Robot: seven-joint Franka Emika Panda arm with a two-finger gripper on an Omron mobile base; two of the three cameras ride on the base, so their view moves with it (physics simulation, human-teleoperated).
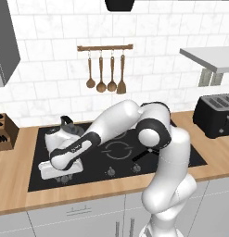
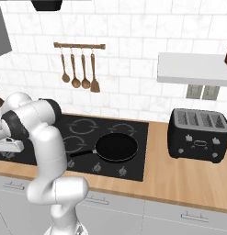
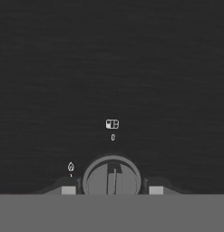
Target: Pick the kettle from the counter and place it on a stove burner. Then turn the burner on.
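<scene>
The dark grey kettle (image 1: 61,133) stands on the back left of the black glass stove (image 1: 46,183), on a burner that it and my arm hide. The tan counter (image 1: 14,152) runs around the stove. My arm reaches down and left to the stove's front edge, where my gripper (image 1: 54,175) sits low over the leftmost knob. In the hand view the round knob (image 3: 112,179) lies between the fingertips (image 3: 68,189) of my gripper (image 3: 112,189), which stand open on either side of it. A flame mark (image 3: 70,166) and a small burner symbol (image 3: 112,123) are printed near it.
A black frying pan (image 2: 116,148) rests on the front right burner, handle pointing left. A black toaster (image 2: 197,135) stands on the counter to the right. A knife block (image 1: 2,132) is at the far left. Wooden utensils (image 1: 105,69) hang on the wall.
</scene>
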